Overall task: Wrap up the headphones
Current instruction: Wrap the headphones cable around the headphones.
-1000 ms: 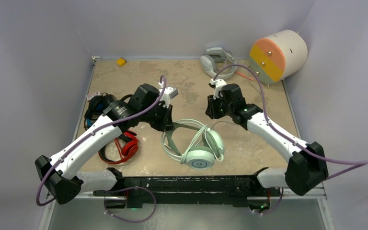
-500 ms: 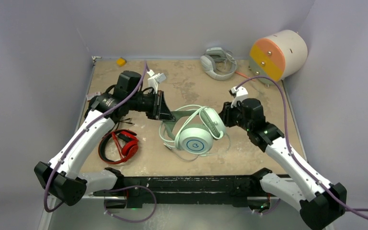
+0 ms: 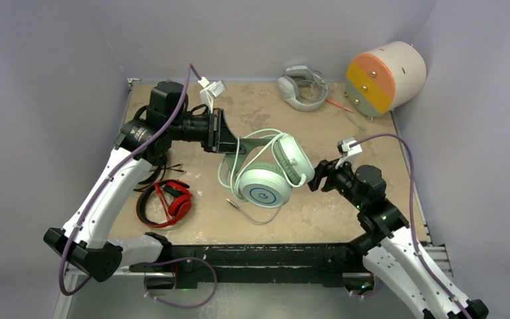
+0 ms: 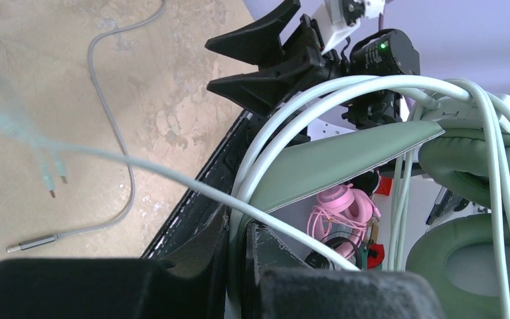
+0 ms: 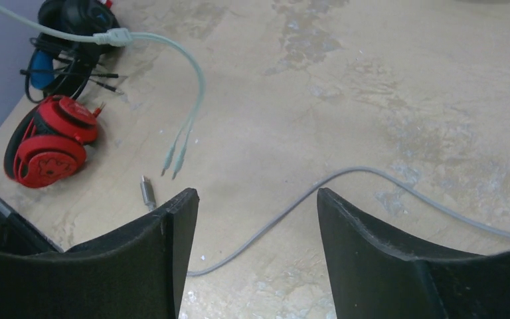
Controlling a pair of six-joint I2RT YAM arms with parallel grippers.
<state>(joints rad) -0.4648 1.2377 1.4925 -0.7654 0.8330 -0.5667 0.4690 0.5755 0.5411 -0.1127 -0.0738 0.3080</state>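
task's thing: the mint-green headset [image 3: 265, 179] was lifted off the table [image 3: 345, 212], between the two arms, its ear cups hanging toward the near edge.
left gripper: the left gripper [image 3: 229, 143] was clamped tight on the headband [image 4: 332, 159]; the left wrist view showed the padded band pinched between its jaws, with loops of pale cable [image 4: 285, 113] draped over it.
right gripper: the right gripper [image 3: 317, 176] had its jaws apart with nothing between them; only the table and a grey lead showed in the gap in its own view.
key relation: the headset lay to the left of the right gripper, just beside it, with one ear cup facing the fingertips.
loose tail: the twin pale plugs [image 5: 176, 159] dangled in the air and the grey lead [image 5: 345, 176] rested on the table below the right gripper, the lead running crosswise to its jaws.
nearer arm: the right arm looked the nearer to that tail, since the left was taken up holding the band.
other headsets: the red-and-black headset [image 3: 169, 203] and the black-and-blue headset [image 5: 73, 20] lay at the left side, well apart from both grippers.
step in hand: probably a regrasp before another turn of cable.
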